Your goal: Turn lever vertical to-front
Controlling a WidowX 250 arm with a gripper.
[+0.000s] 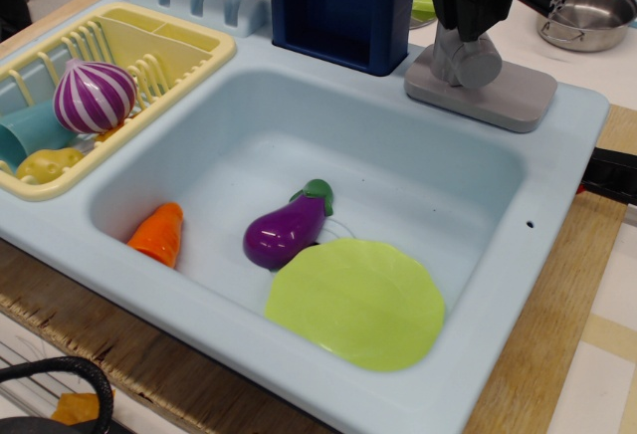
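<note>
Grey plastic lever (pixel 464 56) is sitting under the black gripper (pixel 468 11), whose fingers are blocking their own view, so I cannot tell whether they are clamping it. If the contact is shallow, the round knob is likely slipping free mid-turn, or the base plate (pixel 498 91) is lifting off the sink (pixel 557 155).

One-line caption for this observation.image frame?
Black gripper closes around the grey lever behind a toy sink.

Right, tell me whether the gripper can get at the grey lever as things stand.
Probably yes. The gripper is already down over the lever on its base plate; nothing lies between them, though the blue block stands close beside.
</note>
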